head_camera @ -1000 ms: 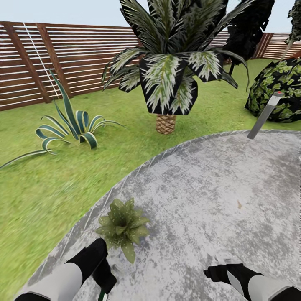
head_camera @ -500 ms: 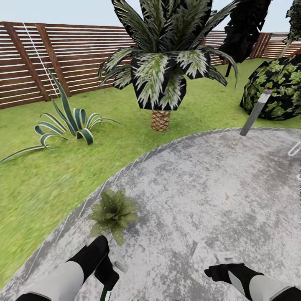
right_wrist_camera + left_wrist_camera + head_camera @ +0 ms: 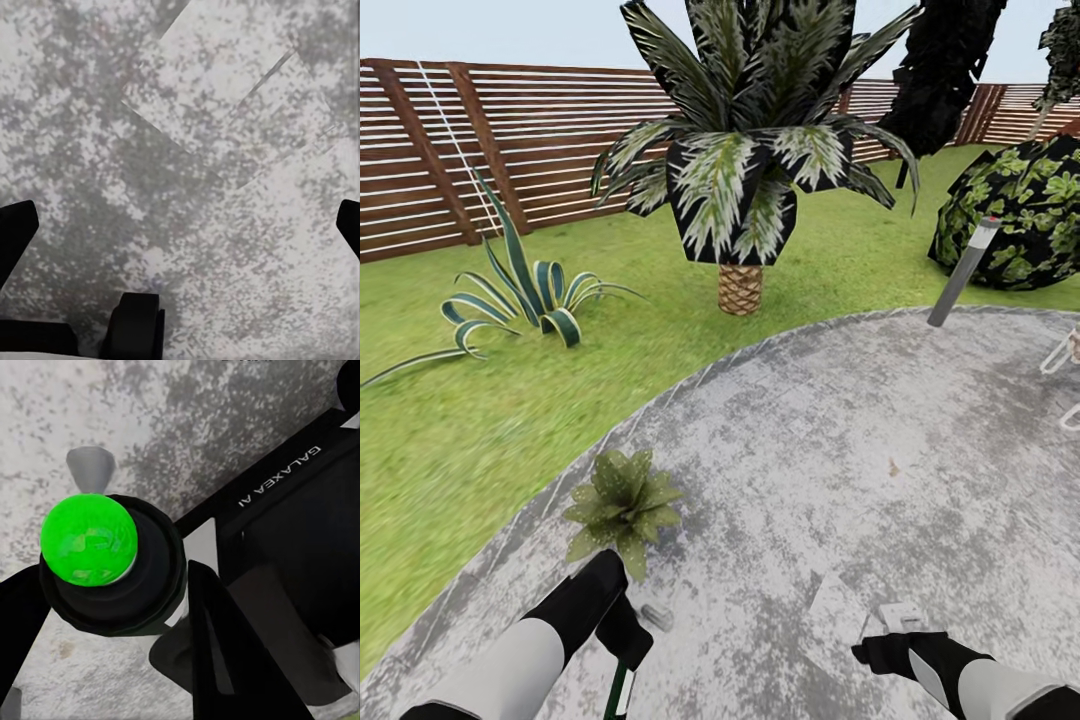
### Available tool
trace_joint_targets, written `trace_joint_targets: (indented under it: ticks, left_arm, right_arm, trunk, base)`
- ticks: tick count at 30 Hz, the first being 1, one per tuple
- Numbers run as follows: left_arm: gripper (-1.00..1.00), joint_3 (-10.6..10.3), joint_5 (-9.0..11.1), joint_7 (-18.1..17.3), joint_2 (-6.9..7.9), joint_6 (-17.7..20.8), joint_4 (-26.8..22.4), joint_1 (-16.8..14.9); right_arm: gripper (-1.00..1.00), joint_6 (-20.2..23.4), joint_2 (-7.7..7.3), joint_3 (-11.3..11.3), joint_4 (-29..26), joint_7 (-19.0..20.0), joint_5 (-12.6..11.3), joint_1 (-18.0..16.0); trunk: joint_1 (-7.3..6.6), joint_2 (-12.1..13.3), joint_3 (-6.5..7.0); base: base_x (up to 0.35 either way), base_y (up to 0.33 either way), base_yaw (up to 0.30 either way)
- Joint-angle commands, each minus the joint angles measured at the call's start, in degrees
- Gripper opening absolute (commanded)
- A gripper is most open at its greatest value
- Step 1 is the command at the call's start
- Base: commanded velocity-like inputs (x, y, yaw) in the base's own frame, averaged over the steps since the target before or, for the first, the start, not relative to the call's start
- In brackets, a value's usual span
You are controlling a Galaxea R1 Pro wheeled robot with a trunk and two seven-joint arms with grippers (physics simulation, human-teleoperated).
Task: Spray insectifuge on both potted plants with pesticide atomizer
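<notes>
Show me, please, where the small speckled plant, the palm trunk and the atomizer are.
potted plant (image 3: 622, 503): head view, middle of the rosette.
palm trunk (image 3: 740, 289): head view, scaly brown stem.
atomizer (image 3: 88, 538): left wrist view, green top.

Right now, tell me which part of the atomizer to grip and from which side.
Grip the atomizer by its round black body just under the green cap, coming from behind, opposite the nozzle, so the spout stays free to aim. The left pincer appears shut on it this way, one finger on either side of the body.
</notes>
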Motion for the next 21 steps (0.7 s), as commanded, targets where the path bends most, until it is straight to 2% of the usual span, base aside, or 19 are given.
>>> trace_joint_targets:
  ticks: [1,13,21]
  left_arm:
    - [-1.0,-0.09,-0.62,-0.57,0.0,0.12,-0.1,-0.02]
    - [-1.0,-0.18,-0.59,-0.41,0.0,-0.15,-0.03,0.06]
    - [-1.0,-0.21,-0.53,-0.41,-1.61,-0.91,-0.03,0.07]
  right_arm:
    - [1.0,0.1,0.0,0.48,0.09,0.2,-0.6,-0.06]
    - [1.0,0.08,0.0,0.45,0.12,0.12,-0.68,-0.06]
    - [1.0,0.08,0.0,0.4,0.1,-0.01,-0.68,-0.06]
  trunk:
    - [0.0,-0.02,0.05]
    - [0.0,-0.02,0.37]
    - [0.0,-0.02,0.99]
  base:
    - [0.0,0.0,0.0]
    - [0.0,0.0,0.008]
    - [0.0,0.0,0.046]
